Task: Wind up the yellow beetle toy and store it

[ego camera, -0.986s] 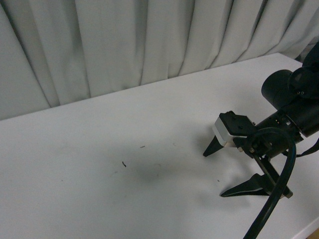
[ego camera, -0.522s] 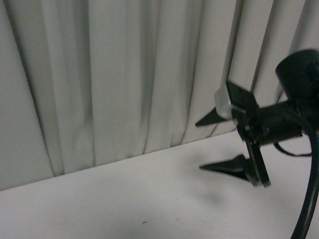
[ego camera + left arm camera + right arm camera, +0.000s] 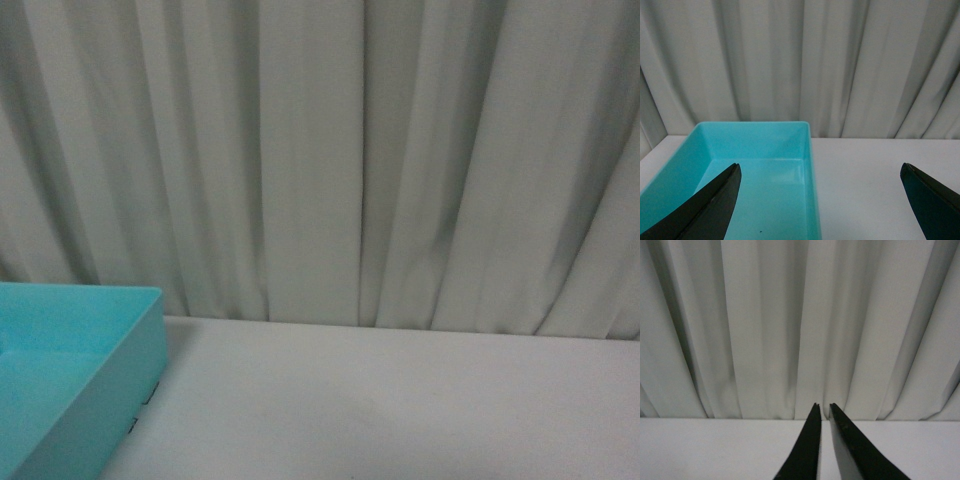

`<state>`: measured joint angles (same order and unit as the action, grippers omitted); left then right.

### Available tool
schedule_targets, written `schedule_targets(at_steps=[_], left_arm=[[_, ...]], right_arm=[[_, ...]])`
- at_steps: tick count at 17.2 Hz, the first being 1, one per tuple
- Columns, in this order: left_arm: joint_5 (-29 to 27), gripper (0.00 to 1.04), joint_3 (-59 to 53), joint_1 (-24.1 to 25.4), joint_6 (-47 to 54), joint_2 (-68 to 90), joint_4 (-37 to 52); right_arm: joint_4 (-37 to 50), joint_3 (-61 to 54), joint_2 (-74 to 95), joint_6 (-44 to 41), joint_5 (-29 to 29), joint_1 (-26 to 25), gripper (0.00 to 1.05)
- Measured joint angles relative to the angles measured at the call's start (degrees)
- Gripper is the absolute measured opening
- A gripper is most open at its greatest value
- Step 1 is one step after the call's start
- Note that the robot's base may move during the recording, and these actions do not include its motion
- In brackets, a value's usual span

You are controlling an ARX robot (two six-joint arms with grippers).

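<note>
Front view is showing a turquoise bin sitting toward the left edge of the white tabletop, close to the far edge where a pale curtain is hanging. Left wrist view: the left gripper is hanging over the bin and the bare tabletop beside it, fingers spread wide, holding nothing. Right wrist view: the right gripper is pointing at the curtain, fingertips nearly meeting, gripping nothing. The yellow beetle toy is not showing in any view

The black, tapered right gripper has its two fingers nearly together, only a thin gap between them. Under it lies a plain white tabletop; beyond its tips hangs a pale grey pleated curtain.
</note>
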<state>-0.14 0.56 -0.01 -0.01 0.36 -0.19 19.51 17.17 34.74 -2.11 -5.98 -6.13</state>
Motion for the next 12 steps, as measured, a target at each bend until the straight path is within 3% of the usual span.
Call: schedule_targets(at_steps=[1, 3, 12], left_arm=[[0.1, 0.98, 0.0, 0.0, 0.0, 0.0, 0.0], [0.2, 0.98, 0.0, 0.0, 0.0, 0.0, 0.0], [0.1, 0.98, 0.0, 0.0, 0.0, 0.0, 0.0]], right_arm=[[0.0, -2.0, -0.8, 0.4, 0.4, 0.7, 0.02], [-0.5, -6.3, -3.4, 1.0, 5.0, 6.2, 0.02], [-1.9, -11.8, -11.5, 1.1, 5.8, 6.1, 0.02]])
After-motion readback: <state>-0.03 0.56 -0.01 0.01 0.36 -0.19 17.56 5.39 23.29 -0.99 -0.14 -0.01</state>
